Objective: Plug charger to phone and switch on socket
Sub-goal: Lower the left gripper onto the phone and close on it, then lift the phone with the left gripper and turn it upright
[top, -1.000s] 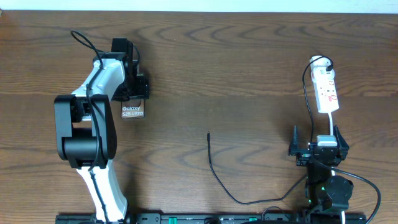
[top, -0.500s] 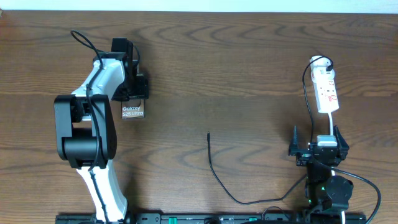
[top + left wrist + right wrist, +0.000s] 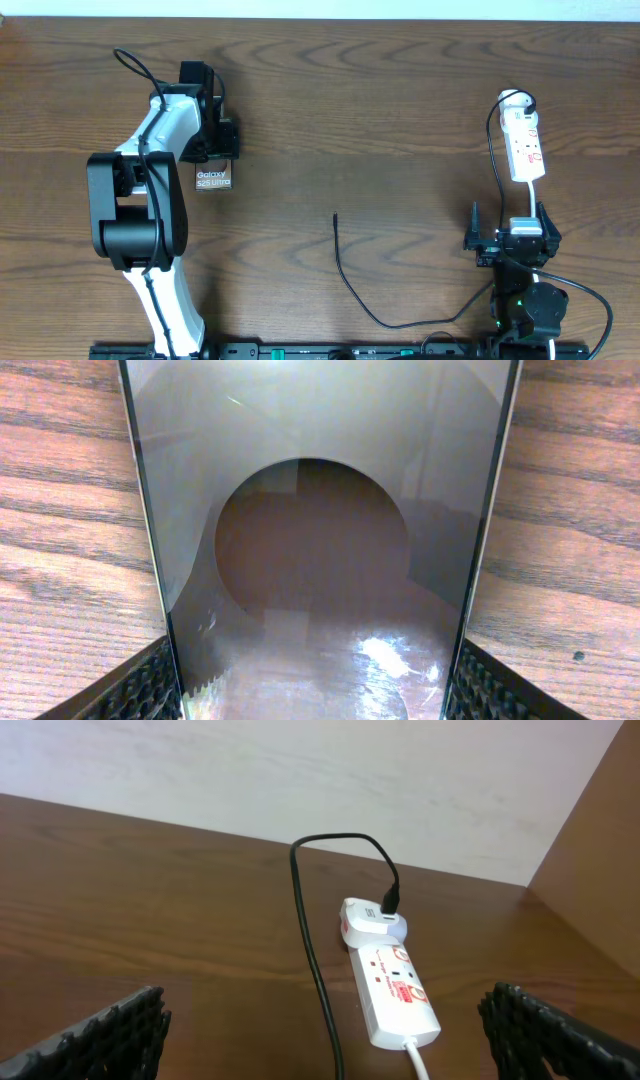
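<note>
Overhead, your worktop (image 3: 400, 100) carries the socket (image 3: 525, 148) near the right edge, just beyond your right hand (image 3: 508, 216), which is spread wide and empty. The phone (image 3: 213, 179) lies toward the left edge. Only the left wrist view shows your left hand (image 3: 315, 695) clamped on its sides. The charger (image 3: 345, 275) trails from the front edge to mid-worktop.

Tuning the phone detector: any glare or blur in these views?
Left wrist: phone fills the frame, glossy, with a bright glare patch low right and a round dark reflection mid-frame. Overhead: sharp, evenly lit, lettering legible. Right wrist: socket crisp, no glare.
</note>
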Tool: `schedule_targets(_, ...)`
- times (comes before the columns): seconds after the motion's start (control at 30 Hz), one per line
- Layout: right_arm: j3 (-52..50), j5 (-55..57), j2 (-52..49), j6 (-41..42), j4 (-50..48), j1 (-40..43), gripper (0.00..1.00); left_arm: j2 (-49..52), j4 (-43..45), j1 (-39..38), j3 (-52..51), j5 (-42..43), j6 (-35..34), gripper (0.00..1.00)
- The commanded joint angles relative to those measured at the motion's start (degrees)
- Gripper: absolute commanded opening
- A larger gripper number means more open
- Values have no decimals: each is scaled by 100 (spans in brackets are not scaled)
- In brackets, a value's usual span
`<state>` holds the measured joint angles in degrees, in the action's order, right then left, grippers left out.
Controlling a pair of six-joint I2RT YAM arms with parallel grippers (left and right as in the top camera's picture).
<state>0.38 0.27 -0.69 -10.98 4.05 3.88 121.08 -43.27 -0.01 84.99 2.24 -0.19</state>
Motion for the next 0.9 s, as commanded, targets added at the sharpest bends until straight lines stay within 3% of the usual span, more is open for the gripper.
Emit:
schedule_targets(0.0,-4,66,31,63,24,-59,99,-63,-81,24,24,-120,-7,7)
schedule_targets(0.3,-4,66,31,63,26,-59,99,-772,-107,20,79,-15,-33,7)
schedule_targets(0.53,-4,66,31,63,26,-59,99,-1167,-122,20,81,1102,-149,7)
schedule_targets(0.67,-4,68,31,63,26,-59,99,-1220,-122,20,81,2323,-721,7)
schedule_targets(0.87,-4,66,31,63,26,-59,99,-1220,-116,20,81,4009,-2614,8)
